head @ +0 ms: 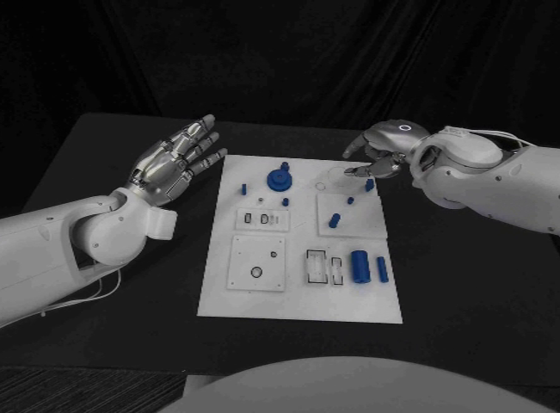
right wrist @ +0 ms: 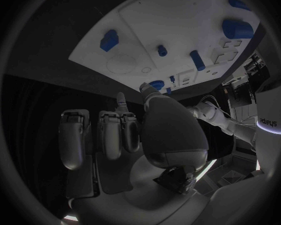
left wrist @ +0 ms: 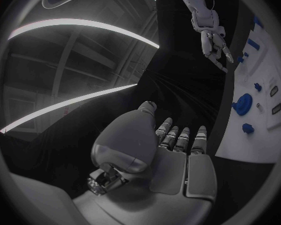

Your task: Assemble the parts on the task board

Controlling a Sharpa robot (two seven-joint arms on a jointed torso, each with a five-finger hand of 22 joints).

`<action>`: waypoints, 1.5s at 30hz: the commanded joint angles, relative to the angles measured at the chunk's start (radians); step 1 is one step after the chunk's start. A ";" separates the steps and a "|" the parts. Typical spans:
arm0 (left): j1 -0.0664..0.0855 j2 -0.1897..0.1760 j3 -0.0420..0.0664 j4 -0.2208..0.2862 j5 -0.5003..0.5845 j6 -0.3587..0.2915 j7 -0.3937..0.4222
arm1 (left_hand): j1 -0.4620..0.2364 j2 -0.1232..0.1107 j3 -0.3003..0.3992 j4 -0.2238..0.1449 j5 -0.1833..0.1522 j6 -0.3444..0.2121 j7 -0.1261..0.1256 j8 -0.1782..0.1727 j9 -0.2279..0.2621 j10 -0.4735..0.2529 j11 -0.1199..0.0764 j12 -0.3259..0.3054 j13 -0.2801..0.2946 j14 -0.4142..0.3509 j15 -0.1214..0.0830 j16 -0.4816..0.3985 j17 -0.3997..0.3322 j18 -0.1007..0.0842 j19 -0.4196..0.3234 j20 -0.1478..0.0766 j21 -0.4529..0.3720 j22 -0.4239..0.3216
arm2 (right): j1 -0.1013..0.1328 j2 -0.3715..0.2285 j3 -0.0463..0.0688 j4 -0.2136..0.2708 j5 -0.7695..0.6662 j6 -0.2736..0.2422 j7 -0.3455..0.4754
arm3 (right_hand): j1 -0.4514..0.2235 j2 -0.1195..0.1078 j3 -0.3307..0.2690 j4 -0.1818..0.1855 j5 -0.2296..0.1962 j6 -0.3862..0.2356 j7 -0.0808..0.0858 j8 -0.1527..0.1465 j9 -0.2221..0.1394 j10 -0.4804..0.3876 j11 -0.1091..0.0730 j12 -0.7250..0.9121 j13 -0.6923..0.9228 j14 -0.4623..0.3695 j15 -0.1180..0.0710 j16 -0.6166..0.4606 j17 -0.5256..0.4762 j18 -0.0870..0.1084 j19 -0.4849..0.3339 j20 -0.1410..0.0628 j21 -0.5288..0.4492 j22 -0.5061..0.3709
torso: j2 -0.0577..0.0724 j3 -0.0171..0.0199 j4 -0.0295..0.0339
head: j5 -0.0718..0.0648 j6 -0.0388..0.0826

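On the task board (head: pixel 302 297), a flat, matt white plate lying in the middle of the black table (head: pixel 478 327), most of the work looks undone. Nearest the robot, two smooth blue cylinders (head: pixel 359 266) lie loose on their sides beside a framed rectangular slot (head: pixel 316 267), and a thin black ring (head: pixel 256 274) sits on a raised white square panel. In the middle band, a small blue peg (head: pixel 333 220) stands upright on another panel, next to a pair of small dark slots (head: pixel 262 218). Further back a round, toothed blue gear-like piece (head: pixel 280 180) stands on the board and seems to be the one part already seated; a small blue piece (head: pixel 243 187) sits just beside it. My judgement: the task is near its start, with nearly every part left to place.

At the far right corner, the right hand (head: pixel 381 151) hovers low over a small blue part (head: pixel 369 184), silver fingers curled downward; whether it touches or pinches anything I cannot tell. The left hand (head: pixel 175 159) is raised beside the board's far left edge, fingers (head: pixel 206 138) straight and spread, holding nothing
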 commanded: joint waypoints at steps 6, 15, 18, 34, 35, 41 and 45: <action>-0.003 0.003 0.001 0.003 -0.001 0.014 0.009 | 0.006 0.001 0.006 0.001 0.005 0.002 0.003 0.005 0.002 0.000 0.003 0.005 0.002 0.000 0.003 0.004 0.001 0.018 -0.001 -0.002 0.000 -0.001 | -0.030 -0.037 0.000 -0.005 -0.002 -0.022 -0.013 | 0.039 -0.017 0.003 0.006 0.127 -0.038 0.007 0.000 -0.002 0.105 -0.003 0.003 0.263 0.103 -0.006 0.003 0.263 -0.010 0.099 -0.006 0.007 0.257 | 0.001 -0.0009 0.0020 | 0.008 0.000; -0.005 0.004 0.001 -0.002 -0.001 0.017 0.006 | 0.006 0.001 0.006 0.001 0.005 0.002 0.004 0.006 0.002 0.000 0.003 0.004 0.002 0.000 0.004 0.004 0.001 0.018 -0.001 -0.002 0.000 -0.001 | -0.051 -0.049 0.000 -0.024 -0.002 -0.023 -0.008 | 0.052 -0.031 -0.003 0.016 0.092 -0.069 0.014 0.029 0.014 0.105 0.002 0.003 0.263 0.103 -0.003 0.003 0.263 -0.013 0.103 -0.004 0.015 0.260 | 0.001 -0.0021 0.0008 | 0.006 0.000; -0.006 0.006 0.001 -0.003 -0.001 0.018 0.006 | 0.006 0.001 0.007 0.001 0.005 0.002 0.004 0.006 0.002 0.000 0.003 0.004 0.001 0.000 0.004 0.004 0.000 0.018 -0.002 -0.002 0.000 -0.001 | -0.055 -0.051 0.000 -0.027 -0.002 -0.025 -0.007 | 0.058 -0.033 -0.004 0.021 0.083 -0.076 0.016 0.045 0.024 0.105 0.004 0.003 0.263 0.103 -0.002 0.003 0.263 -0.013 0.104 -0.003 0.016 0.261 | 0.001 -0.0013 0.0013 | 0.005 0.000; -0.009 0.008 0.001 -0.007 -0.001 0.023 0.001 | 0.006 0.001 0.008 0.001 0.005 0.002 0.004 0.006 0.002 0.000 0.003 0.004 0.001 0.000 0.004 0.004 0.000 0.018 -0.002 -0.002 0.000 -0.001 | -0.060 -0.064 0.000 -0.026 -0.002 -0.010 0.008 | 0.046 -0.076 -0.037 0.050 -0.044 -0.223 0.025 0.252 0.144 0.105 0.012 0.003 0.263 0.103 0.007 0.003 0.263 -0.014 0.106 0.006 0.019 0.262 | 0.001 -0.0011 0.0006 | 0.005 0.000; -0.009 0.008 0.001 -0.008 -0.001 0.023 0.000 | 0.006 0.001 0.008 0.001 0.005 0.002 0.004 0.006 0.002 0.000 0.003 0.004 0.001 0.000 0.004 0.004 0.000 0.018 -0.002 -0.002 0.000 -0.001 | -0.060 -0.064 -0.001 -0.025 -0.002 -0.007 0.010 | 0.031 -0.086 -0.044 0.051 -0.069 -0.240 0.025 0.274 0.155 0.105 0.012 0.003 0.263 0.103 0.008 0.003 0.263 -0.014 0.105 0.007 0.019 0.262 | 0.001 -0.0011 0.0003 | 0.006 0.000; -0.010 0.010 0.001 -0.012 -0.001 0.025 -0.003 | 0.006 0.001 0.008 0.002 0.005 0.002 0.005 0.006 0.002 -0.001 0.003 0.004 0.001 0.000 0.004 0.003 0.000 0.017 -0.002 -0.002 0.000 -0.001 | -0.061 -0.066 -0.001 -0.025 -0.002 0.004 0.020 | -0.003 -0.101 -0.055 0.052 -0.107 -0.273 0.024 0.324 0.179 0.105 0.011 0.003 0.263 0.103 0.009 0.003 0.263 -0.014 0.105 0.008 0.019 0.262 | 0.000 -0.0011 0.0009 | 0.004 0.000; -0.010 0.011 0.001 -0.013 -0.001 0.026 -0.004 | 0.006 0.001 0.008 0.002 0.005 0.001 0.005 0.006 0.002 -0.001 0.003 0.004 0.001 0.000 0.004 0.003 0.000 0.017 -0.002 -0.002 0.000 -0.001 | -0.062 -0.067 -0.001 -0.025 -0.002 0.011 0.025 | 0.009 -0.098 -0.048 0.053 -0.087 -0.285 0.023 0.351 0.190 0.105 0.011 0.003 0.263 0.103 0.008 0.003 0.263 -0.014 0.105 0.009 0.018 0.261 | 0.000 -0.0008 0.0012 | 0.002 0.000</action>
